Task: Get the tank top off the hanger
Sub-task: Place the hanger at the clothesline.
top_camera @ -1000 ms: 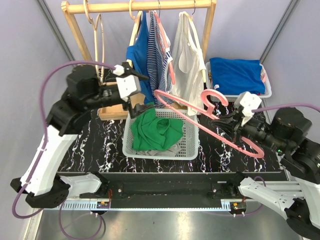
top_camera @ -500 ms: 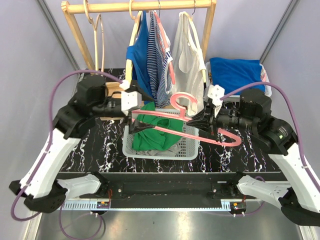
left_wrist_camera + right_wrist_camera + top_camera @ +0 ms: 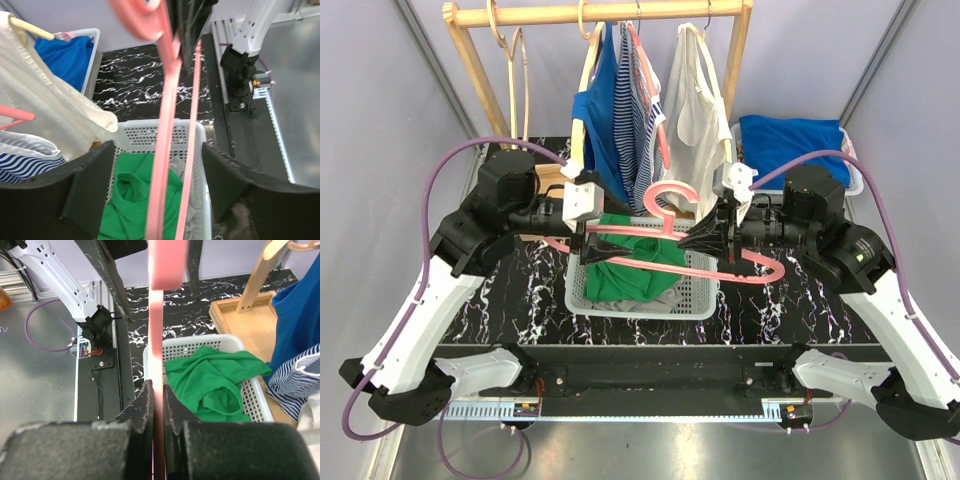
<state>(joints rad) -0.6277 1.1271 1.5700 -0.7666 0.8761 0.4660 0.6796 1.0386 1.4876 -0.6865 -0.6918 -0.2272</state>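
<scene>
A bare pink hanger (image 3: pixel 676 190) hangs level over the white basket (image 3: pixel 640 308). My right gripper (image 3: pixel 705 243) is shut on its upper bar, which runs up between the closed jaws (image 3: pixel 157 405) in the right wrist view. My left gripper (image 3: pixel 592 248) is open at the hanger's left end. Its two fingers (image 3: pixel 92 195) stand either side of the pink bars (image 3: pixel 162 150) with gaps on both sides. The green tank top (image 3: pixel 630 270) lies crumpled in the basket, off the hanger, and shows below both grippers (image 3: pixel 125 200) (image 3: pixel 215 385).
Behind the basket stands a wooden clothes rack (image 3: pixel 600 14) with blue (image 3: pixel 605 110), striped (image 3: pixel 642 110) and white (image 3: pixel 695 110) garments on hangers, and empty wooden hangers (image 3: pixel 515 70) at its left. A white bin with blue cloth (image 3: pixel 795 150) sits at the back right.
My right arm has swung the pink hanger left, from the table's right side to above the basket. My left gripper has come down around the hanger's left end, and its jaws have narrowed a little.
</scene>
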